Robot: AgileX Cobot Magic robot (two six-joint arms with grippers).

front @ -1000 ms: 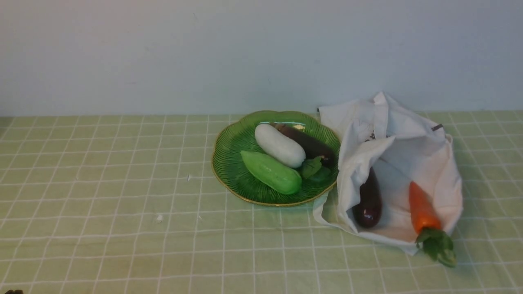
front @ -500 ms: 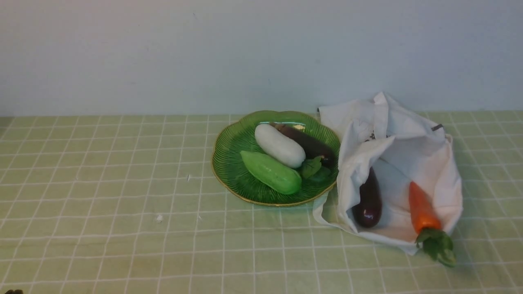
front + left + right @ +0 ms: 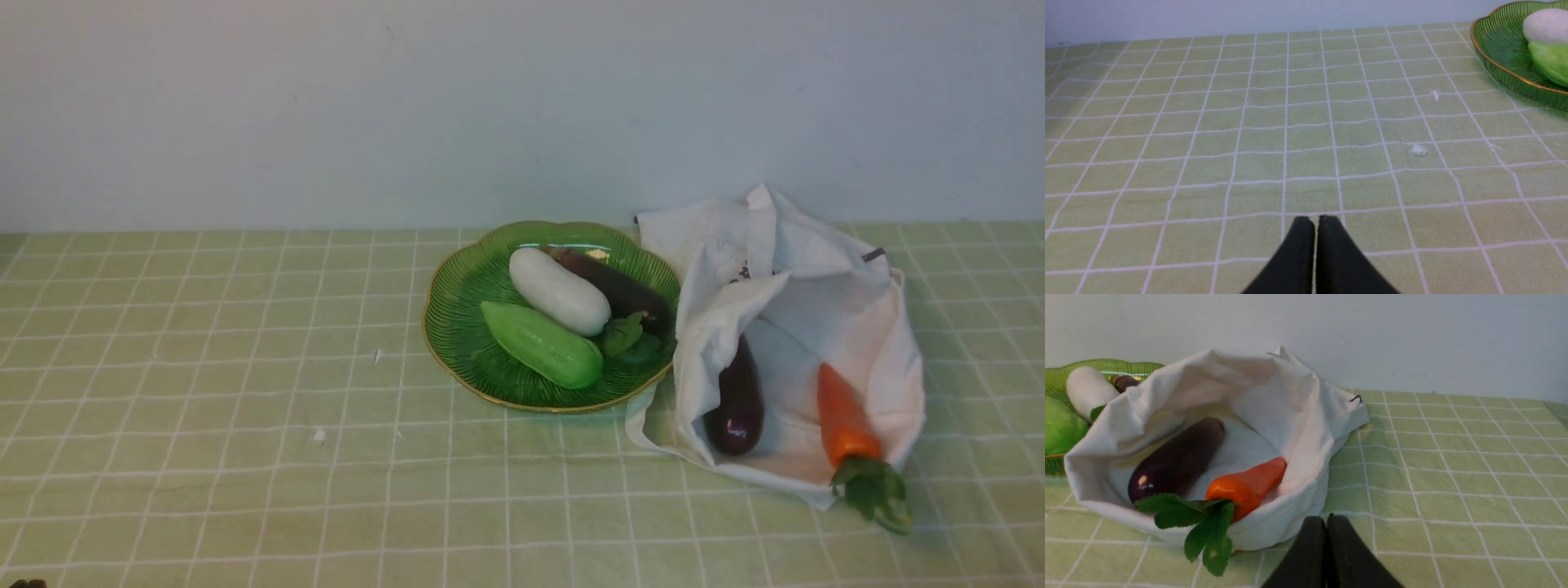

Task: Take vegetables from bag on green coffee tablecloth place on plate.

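Note:
The white cloth bag (image 3: 784, 269) lies open at the right on the green coffee tablecloth (image 3: 204, 367). Inside it lie a dark-purple eggplant (image 3: 737, 400) and an orange carrot (image 3: 841, 416), whose green leaves hang over the bag's mouth. Left of the bag stands the green plate (image 3: 457, 327) with a white radish (image 3: 559, 291), another eggplant (image 3: 612, 286) and a light-green vegetable (image 3: 543, 345). My right gripper (image 3: 1326, 518) is shut and empty, just in front of the bag (image 3: 1274, 396), near the carrot (image 3: 1249, 484). My left gripper (image 3: 1315, 219) is shut and empty over bare cloth, well short of the plate (image 3: 1498, 53).
Small white scraps (image 3: 318, 437) lie on the cloth left of the plate. A plain pale wall (image 3: 490, 106) closes the far side of the table.

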